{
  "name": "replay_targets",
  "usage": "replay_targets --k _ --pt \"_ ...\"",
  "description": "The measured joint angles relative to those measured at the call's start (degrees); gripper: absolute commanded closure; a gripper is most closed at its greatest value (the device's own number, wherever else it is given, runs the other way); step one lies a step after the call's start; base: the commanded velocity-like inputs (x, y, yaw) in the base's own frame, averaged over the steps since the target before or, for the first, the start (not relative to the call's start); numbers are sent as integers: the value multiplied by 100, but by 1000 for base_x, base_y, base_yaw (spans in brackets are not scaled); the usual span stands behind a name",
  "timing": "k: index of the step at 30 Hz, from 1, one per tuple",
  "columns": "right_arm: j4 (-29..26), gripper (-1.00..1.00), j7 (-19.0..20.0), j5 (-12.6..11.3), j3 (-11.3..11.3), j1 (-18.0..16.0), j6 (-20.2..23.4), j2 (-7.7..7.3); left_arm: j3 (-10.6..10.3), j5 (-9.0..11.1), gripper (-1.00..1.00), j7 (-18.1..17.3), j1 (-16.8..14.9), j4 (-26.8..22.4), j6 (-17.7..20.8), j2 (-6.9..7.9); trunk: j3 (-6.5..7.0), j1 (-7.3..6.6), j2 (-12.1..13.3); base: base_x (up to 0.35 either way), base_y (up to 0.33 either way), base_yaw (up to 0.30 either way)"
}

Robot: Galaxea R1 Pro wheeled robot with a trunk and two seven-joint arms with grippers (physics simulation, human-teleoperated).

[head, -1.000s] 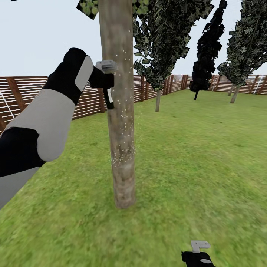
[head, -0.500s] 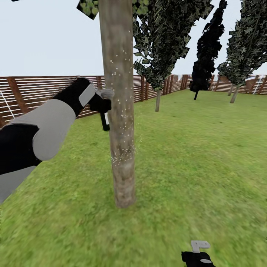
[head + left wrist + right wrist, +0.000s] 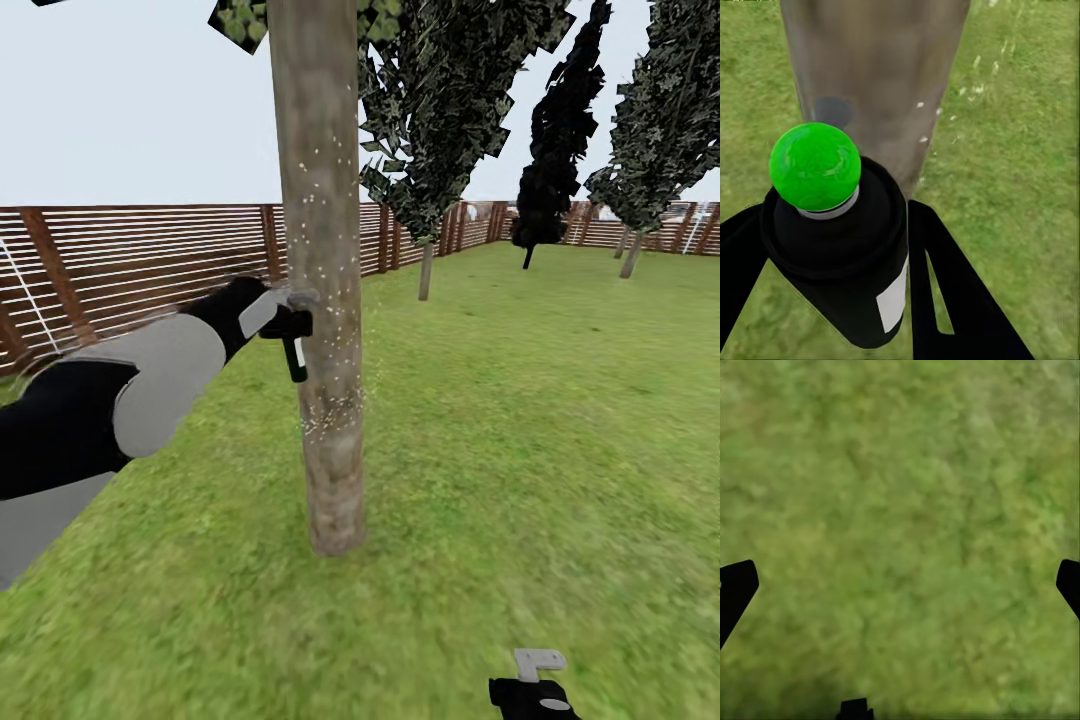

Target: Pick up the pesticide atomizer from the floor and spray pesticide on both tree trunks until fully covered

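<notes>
A pale mottled tree trunk [image 3: 322, 300] rises from the lawn in the middle of the head view, flecked with white spray droplets. Right beside it my left gripper [image 3: 290, 325] is shut on the pesticide atomizer [image 3: 296, 355], a small dark bottle with a white label. In the left wrist view the pesticide atomizer [image 3: 844, 247] sits between my two black fingers [image 3: 952, 292], its green dot [image 3: 815, 166] pointing at the tree trunk [image 3: 877, 82] just ahead. My right gripper [image 3: 530, 690] hangs low over the grass, and its fingertips [image 3: 735, 589] stand wide apart over bare lawn.
A brown slat fence [image 3: 130, 260] rings the lawn behind the trunk. Dark narrow conifers [image 3: 450, 110] stand further back on the right. Green grass [image 3: 520, 420] stretches open to the right of the trunk.
My left arm has come down along the trunk with the atomizer, from upper height to about mid-trunk. The same white droplets speckle the bark. The right gripper has stayed still.
</notes>
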Motion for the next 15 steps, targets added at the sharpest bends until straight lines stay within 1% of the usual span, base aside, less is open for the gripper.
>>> replay_targets --k 4,6,7,9,10,11,14,15 --pt "1 -100 -4 0 0 0 0 0 -12 -12 100 1 444 2 -349 -26 0 0 0 0 0 0" --pt "4 -100 -3 0 2 0 -5 5 -12 -12 100 1 705 4 -535 -30 0 0 0 0 0 0" --pt "4 -100 0 0 7 0 -18 19 -12 -12 100 1 884 4 -642 -31 0 0 -1 0 0 0" --pt "5 -100 2 0 6 0 -29 20 -13 -13 100 1 1064 2 -843 -31 0 0 -1 0 0 0" --pt "25 -100 6 2 2 2 -38 13 -13 -14 100 1 1215 5 -997 -28 0 0 0 0 0 0" --pt "62 -100 10 3 0 5 -41 6 -8 -14 100 1 1327 4 -1059 -25 0 0 0 0 0 0" --pt "432 -100 20 -6 -3 10 -59 3 -5 -15 100 1 1533 3 -1116 -23 0 0 -1 0 0 0" --pt "594 -100 13 -17 -3 20 -88 5 -7 -23 100 4 1674 5 -1264 -19 -1 0 0 0 0 0"
